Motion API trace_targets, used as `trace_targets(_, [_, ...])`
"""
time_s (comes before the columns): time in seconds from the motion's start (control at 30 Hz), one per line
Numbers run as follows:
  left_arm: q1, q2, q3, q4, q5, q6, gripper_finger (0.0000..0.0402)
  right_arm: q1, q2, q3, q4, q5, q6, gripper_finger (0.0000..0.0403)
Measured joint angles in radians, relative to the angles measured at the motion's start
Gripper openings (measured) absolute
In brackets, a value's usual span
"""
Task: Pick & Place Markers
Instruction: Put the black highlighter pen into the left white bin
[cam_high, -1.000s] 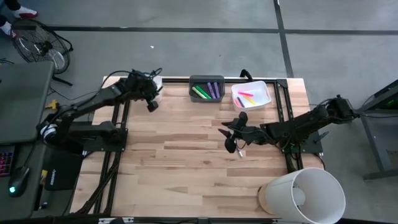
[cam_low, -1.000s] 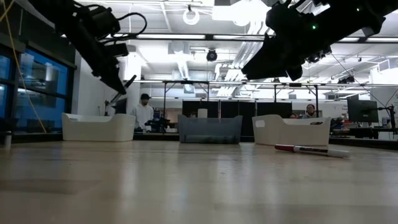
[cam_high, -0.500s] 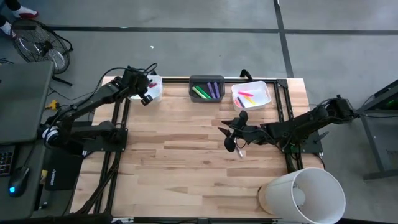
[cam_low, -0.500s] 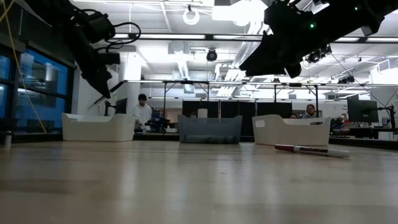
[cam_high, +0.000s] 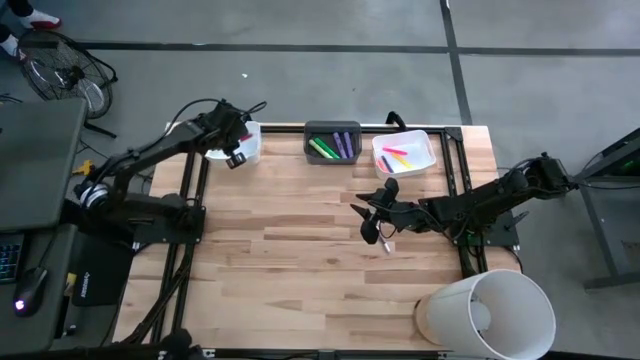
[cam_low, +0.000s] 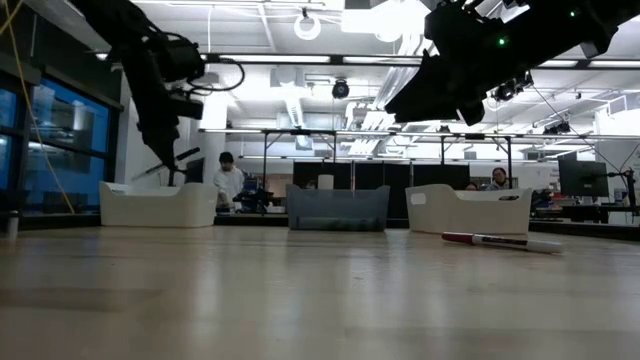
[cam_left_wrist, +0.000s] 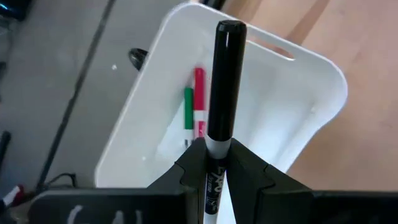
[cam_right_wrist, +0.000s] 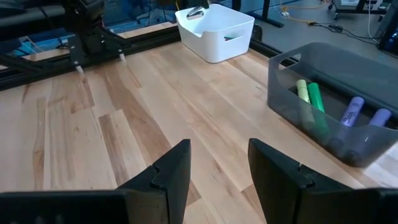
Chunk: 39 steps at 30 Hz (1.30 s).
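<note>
Now | left gripper (cam_left_wrist: 214, 163) jaws pinching black marker (cam_left_wrist: 222, 87) over white bin (cam_left_wrist: 283, 106) | right gripper (cam_right_wrist: 214, 168) jaws spread, waiting | marker light, stiff, slick: grip mid-barrel

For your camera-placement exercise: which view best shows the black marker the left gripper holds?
The left wrist view: the black marker stands up large between the left gripper fingers, above the white bin. The high view shows only the gripper over that bin; the low view shows a thin dark stick; the right wrist view only distant arm.
</note>
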Motion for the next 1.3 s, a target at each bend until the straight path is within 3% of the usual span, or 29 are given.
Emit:
trace_targets(0.6, [0.037,0.245,0.03,0.009,0.02,-0.048,0.0042,0.003,0.0,0.0,-0.001,-0.027,0.0,0.0149])
trace_targets(1.3, [0.058,0.251,0.03,0.008,0.033,-0.049,0.0057,0.002,0.0,0.0,-0.004,-0.024,0.001,0.0149])
